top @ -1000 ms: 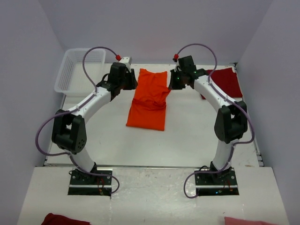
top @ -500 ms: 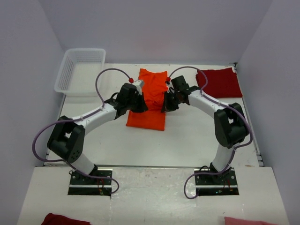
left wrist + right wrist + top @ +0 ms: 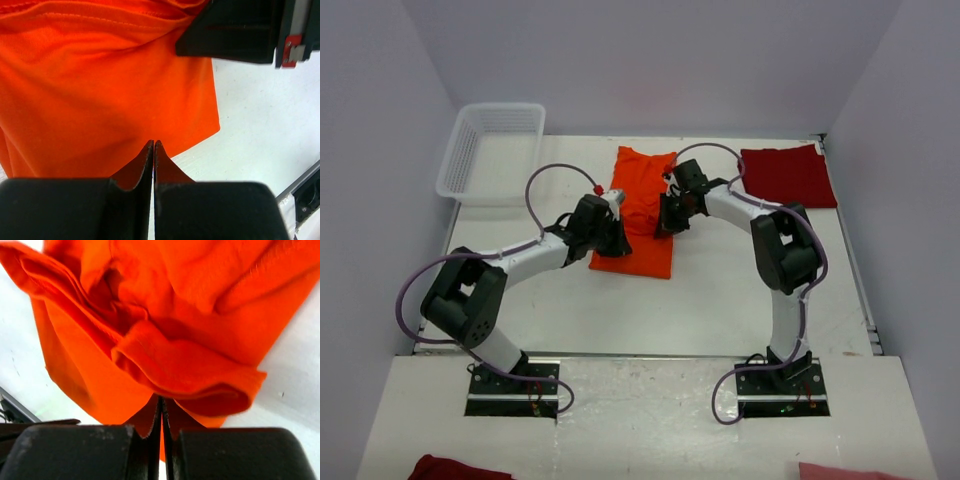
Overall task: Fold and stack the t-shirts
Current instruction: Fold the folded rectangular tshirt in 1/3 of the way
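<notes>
The top camera is looking down from high behind the arm bases [image 3: 515, 383], facing the far wall, and taking in the whole bench [image 3: 720, 290], the basket [image 3: 490, 150], the dark red t-shirt [image 3: 788, 175] and the orange t-shirt [image 3: 642, 175]; the left wrist camera is riding just behind the left fingers [image 3: 100, 205], peering along them at very close range; the right wrist camera is sitting likewise behind the right fingers [image 3: 75, 450], orange cloth nearly filling its frame; all three views are sharing that orange cloth and some white bench beside it.
</notes>
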